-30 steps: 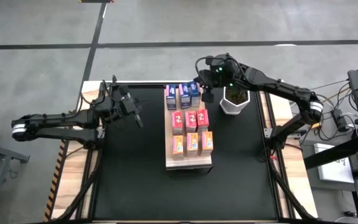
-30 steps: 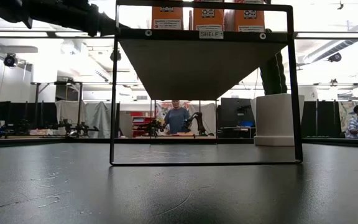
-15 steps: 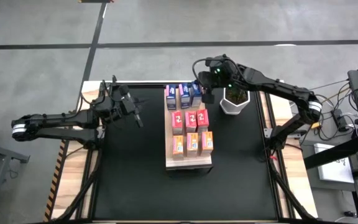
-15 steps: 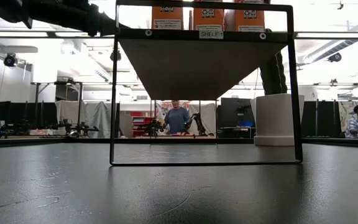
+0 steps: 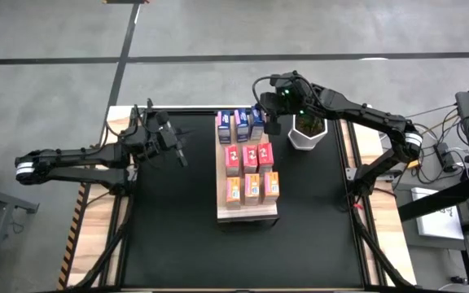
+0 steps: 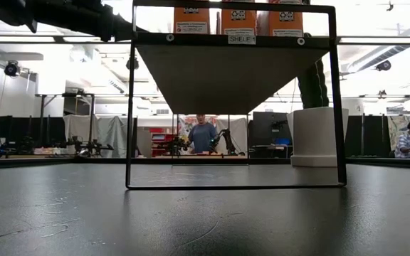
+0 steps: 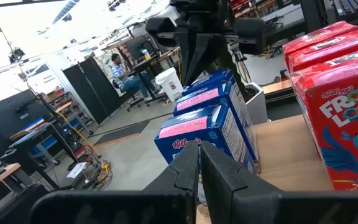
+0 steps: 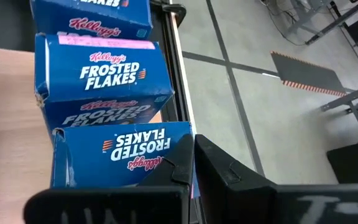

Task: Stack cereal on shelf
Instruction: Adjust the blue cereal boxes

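Nine cereal boxes (image 5: 249,159) stand in three rows on the shelf (image 5: 247,213). Right gripper (image 5: 272,122) – fingers closed, holding nothing – sits beside the blue row; left gripper (image 5: 177,152), likewise closed and empty, waits apart – retract straight, avoiding toppling

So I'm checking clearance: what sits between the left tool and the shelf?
Only bare black mat lies between the left tool and the shelf, seen in the high view.
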Tool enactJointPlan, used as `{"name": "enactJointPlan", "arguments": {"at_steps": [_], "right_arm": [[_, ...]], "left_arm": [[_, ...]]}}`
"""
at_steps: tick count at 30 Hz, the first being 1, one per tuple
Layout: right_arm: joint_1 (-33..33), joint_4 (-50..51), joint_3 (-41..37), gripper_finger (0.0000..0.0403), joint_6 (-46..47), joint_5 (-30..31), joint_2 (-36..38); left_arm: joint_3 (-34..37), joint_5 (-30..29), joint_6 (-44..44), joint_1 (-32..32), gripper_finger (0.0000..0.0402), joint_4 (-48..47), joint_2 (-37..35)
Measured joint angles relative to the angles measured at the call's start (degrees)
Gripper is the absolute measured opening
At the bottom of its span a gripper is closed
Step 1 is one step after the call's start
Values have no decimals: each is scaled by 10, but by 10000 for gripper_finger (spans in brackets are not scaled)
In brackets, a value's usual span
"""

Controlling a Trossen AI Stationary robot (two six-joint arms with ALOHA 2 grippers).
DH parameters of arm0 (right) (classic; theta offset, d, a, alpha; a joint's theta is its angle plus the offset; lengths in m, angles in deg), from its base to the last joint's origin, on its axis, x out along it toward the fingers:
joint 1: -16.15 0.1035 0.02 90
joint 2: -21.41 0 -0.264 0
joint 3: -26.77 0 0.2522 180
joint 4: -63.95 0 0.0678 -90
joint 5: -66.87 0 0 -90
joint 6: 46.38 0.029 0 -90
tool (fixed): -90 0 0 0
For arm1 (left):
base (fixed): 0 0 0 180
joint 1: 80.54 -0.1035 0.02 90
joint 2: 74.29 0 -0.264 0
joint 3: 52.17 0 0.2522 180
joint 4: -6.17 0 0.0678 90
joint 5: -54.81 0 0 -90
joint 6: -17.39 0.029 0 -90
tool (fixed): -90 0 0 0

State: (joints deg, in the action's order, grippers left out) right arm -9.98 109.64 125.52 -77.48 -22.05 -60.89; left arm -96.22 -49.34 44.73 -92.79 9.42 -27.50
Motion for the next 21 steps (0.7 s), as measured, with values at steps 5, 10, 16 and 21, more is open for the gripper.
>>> {"name": "enactJointPlan", "arguments": {"at_steps": [5, 10, 16, 21], "right_arm": [[0, -6, 0, 8, 2, 0, 0], [0, -8, 0, 8, 1, 0, 0], [3, -10, 0, 8, -4, 0, 2], [10, -21, 0, 8, -11, 0, 7]], "left_arm": [[0, 0, 0, 0, 0, 0, 0], [0, 0, 0, 0, 0, 0, 0], [0, 0, 0, 0, 0, 0, 0], [0, 0, 0, 0, 0, 0, 0]]}}
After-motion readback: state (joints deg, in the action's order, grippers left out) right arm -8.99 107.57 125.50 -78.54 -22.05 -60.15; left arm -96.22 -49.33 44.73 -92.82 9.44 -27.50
